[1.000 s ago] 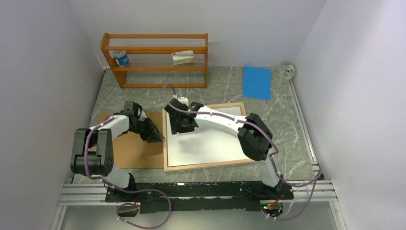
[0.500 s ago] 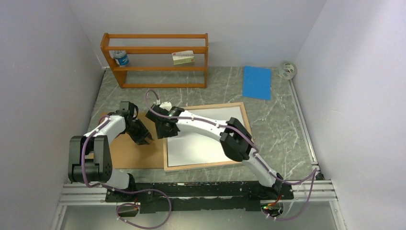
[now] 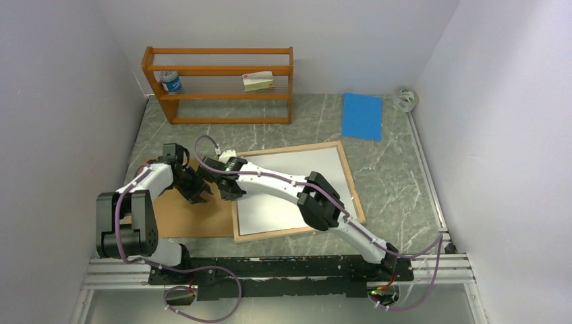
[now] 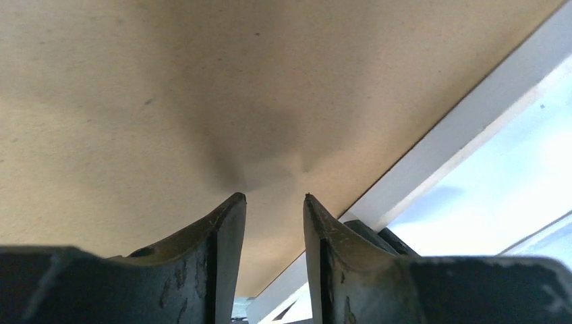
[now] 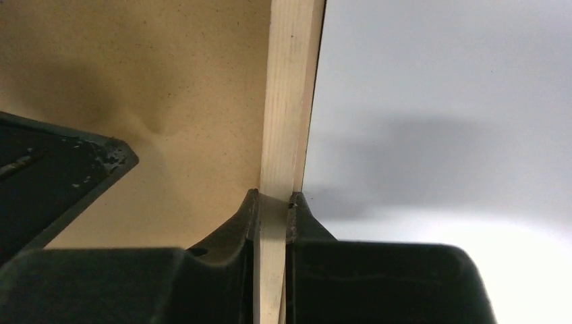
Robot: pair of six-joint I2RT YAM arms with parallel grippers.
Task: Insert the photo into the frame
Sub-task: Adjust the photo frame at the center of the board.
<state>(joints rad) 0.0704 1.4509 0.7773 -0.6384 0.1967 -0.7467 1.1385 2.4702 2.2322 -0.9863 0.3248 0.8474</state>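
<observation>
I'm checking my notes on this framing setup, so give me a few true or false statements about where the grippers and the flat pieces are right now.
1. The right gripper pinches the frame by its wooden rail. True.
2. The left gripper grips the backing board. False: its jaws stand parted over the board, holding nothing.
3. The photo lies in the frame, white side up. True.
4. The blue sheet lies on the backing board. False: it lies on the table, behind the frame.
</observation>
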